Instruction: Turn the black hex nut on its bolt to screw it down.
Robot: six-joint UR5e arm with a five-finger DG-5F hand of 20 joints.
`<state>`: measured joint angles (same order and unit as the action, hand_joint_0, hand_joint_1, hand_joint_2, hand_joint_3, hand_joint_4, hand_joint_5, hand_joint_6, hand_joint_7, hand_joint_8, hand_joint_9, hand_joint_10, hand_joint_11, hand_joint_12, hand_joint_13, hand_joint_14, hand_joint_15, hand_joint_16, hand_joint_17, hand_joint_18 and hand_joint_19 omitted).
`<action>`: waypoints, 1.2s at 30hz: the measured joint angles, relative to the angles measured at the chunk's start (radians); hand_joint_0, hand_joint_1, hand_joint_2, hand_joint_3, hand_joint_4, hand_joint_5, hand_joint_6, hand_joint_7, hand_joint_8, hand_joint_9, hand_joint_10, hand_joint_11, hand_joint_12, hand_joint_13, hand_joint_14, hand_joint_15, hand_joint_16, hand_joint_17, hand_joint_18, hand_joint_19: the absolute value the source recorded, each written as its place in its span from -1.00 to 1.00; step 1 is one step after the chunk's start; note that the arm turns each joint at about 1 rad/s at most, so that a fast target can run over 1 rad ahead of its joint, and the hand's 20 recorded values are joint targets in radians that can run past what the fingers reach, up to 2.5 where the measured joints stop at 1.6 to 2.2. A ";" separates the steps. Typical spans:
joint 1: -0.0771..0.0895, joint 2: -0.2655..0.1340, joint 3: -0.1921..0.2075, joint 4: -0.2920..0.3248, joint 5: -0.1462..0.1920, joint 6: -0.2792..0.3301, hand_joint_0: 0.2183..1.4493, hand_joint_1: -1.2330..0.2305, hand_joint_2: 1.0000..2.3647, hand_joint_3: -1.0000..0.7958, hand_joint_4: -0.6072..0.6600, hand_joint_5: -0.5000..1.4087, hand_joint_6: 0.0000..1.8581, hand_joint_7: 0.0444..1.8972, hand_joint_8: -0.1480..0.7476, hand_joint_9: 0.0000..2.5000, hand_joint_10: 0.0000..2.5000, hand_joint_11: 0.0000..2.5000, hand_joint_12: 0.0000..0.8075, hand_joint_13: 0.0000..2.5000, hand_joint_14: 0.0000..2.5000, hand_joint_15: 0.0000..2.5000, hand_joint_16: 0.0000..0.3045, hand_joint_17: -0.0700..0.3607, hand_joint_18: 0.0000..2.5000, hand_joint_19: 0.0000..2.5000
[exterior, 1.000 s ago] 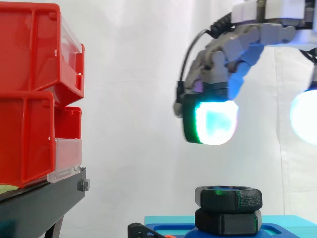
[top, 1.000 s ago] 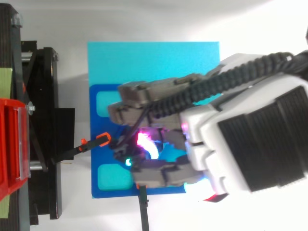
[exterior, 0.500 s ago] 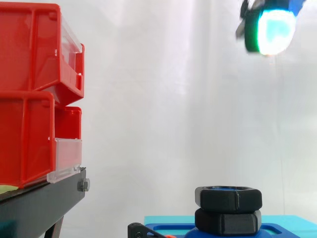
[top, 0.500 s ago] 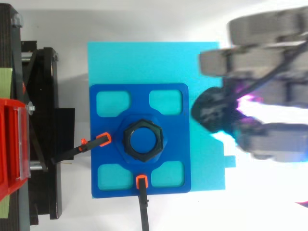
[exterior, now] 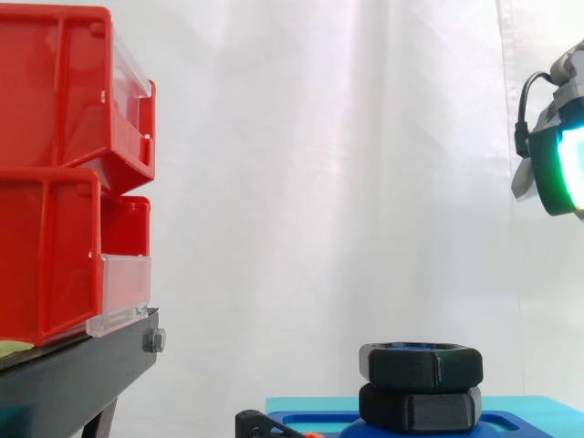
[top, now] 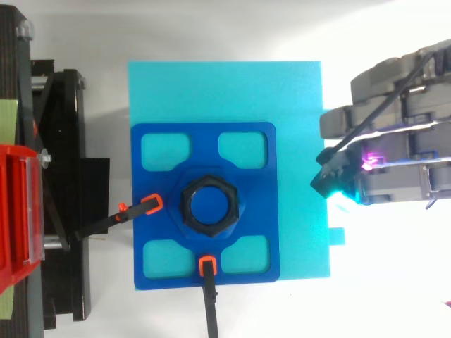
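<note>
The hand (top: 394, 134) hangs to the right of the work, fingers loosely extended and holding nothing, one pad (exterior: 561, 173) glowing green and white. Well apart from it, the black hex nut (exterior: 420, 365) sits on its bolt (top: 210, 205) at the middle of the blue plate (top: 204, 141), stacked on a second black hex piece (exterior: 420, 408). Red bins (exterior: 55, 182) stand at the left.
</note>
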<state>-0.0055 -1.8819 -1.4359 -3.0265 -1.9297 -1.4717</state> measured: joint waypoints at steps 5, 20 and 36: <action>0.000 0.000 -0.001 0.008 0.000 0.136 -0.58 0.07 -1.00 -0.44 0.35 -0.58 -0.46 0.05 -0.08 -0.44 -0.99 -0.81 -0.11 -0.52 -0.99 -0.84 -0.64 -0.10 -0.54 -0.61; 0.007 -0.001 -0.001 0.002 0.065 0.481 -0.58 0.10 -1.00 -0.44 0.29 -0.67 -0.46 -0.12 -0.02 -0.79 -1.00 -0.96 0.05 -0.88 -1.00 -0.96 -0.39 0.30 -1.00 -0.90; 0.010 0.000 -0.001 0.007 0.072 0.502 -0.57 0.17 -1.00 -0.44 0.27 -0.71 -0.46 -0.09 -0.13 -1.00 -1.00 -1.00 0.01 -1.00 -1.00 -0.97 -0.44 0.22 -1.00 -0.84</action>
<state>0.0050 -1.8822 -1.4369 -3.0192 -1.8577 -0.9693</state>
